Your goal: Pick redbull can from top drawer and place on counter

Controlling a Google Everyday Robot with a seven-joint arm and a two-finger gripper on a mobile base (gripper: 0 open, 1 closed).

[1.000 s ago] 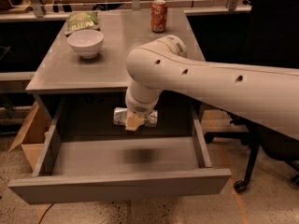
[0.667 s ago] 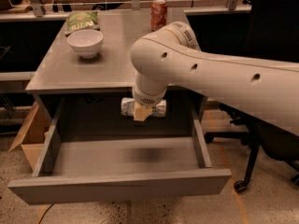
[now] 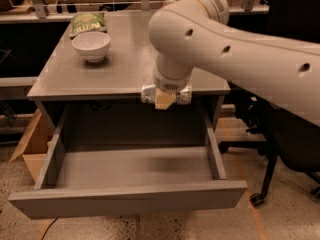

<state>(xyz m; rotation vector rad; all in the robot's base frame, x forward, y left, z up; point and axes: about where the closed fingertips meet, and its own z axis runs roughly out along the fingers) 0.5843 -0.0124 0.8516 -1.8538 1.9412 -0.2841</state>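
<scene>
One gripper (image 3: 165, 100), jaws clamping the redbull can (image 3: 148, 94), hangs at the front edge of the worktop (image 3: 120, 74), top drawer (image 3: 125, 199) open below.

Hand (image 3: 165, 102) with redbull can (image 3: 148, 94) at counter (image 3: 120, 69) edge

One gripper (image 3: 165, 100), at frame centre, clasps one redbull can (image 3: 148, 94). One top drawer (image 3: 125, 201) stands open at 6 o'clock. The one counter (image 3: 125, 59) carries one white bowl (image 3: 91, 45) at 10 o'clock and one green snack bag (image 3: 87, 22) at 11. One cardboard box (image 3: 35, 144) sits at 8 o'clock, one office chair (image 3: 295, 149) at 3.
</scene>
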